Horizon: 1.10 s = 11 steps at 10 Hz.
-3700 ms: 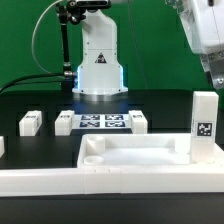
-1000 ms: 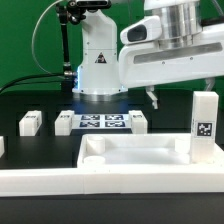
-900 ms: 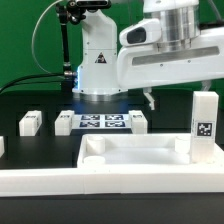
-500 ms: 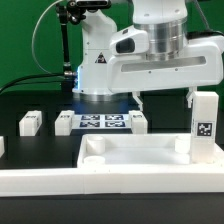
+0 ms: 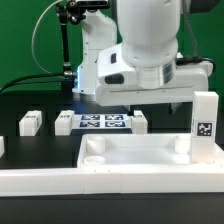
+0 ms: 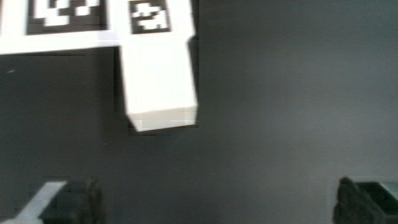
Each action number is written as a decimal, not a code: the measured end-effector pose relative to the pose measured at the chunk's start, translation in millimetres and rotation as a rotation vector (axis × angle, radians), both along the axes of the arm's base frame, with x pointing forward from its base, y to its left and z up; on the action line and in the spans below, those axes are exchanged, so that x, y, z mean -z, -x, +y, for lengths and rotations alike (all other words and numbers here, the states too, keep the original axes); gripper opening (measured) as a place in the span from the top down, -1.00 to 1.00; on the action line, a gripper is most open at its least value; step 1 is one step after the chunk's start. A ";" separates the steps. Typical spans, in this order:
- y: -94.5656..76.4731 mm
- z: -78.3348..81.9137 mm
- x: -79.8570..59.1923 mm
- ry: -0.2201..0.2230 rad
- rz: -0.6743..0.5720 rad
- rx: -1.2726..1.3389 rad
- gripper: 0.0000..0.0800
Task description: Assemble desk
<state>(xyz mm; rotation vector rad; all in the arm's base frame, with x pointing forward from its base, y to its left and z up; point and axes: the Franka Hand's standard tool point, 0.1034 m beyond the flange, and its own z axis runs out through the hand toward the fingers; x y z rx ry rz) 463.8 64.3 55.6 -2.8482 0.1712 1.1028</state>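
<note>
Four seconds back only a sliver of arm showed at one o'clock in the exterior view. Now it has swung down to right of centre, wrist aimed straight at the surface (image 5: pixel 40 140), pincer (image 5: pixel 157 104) spread wide and empty above the short leg (image 5: pixel 139 121) lying just beside the marker board (image 5: pixel 100 122), which reads like the approach to a first pick. No part has budged: the desk panel (image 5: pixel 140 157) lies at six o'clock, and another leg (image 5: pixel 205 118) stands upright at three o'clock by its corner.
</note>
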 end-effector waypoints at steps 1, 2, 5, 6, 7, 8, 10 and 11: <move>2.3 0.0 2.2 -0.016 0.101 -0.005 -0.62; -2.0 -2.7 6.5 -0.020 0.146 -0.003 -0.62; 9.1 -6.0 28.1 -0.033 0.134 -0.018 -0.62; 20.6 -7.6 32.0 -0.026 0.141 -0.044 -0.62; 28.3 -9.2 35.6 -0.027 0.148 -0.043 -0.62; 38.5 -12.2 40.3 -0.026 0.170 -0.036 -0.62; 36.2 -11.9 39.5 -0.026 0.165 -0.037 -0.62; 36.5 -12.0 39.7 -0.026 0.166 -0.036 -0.62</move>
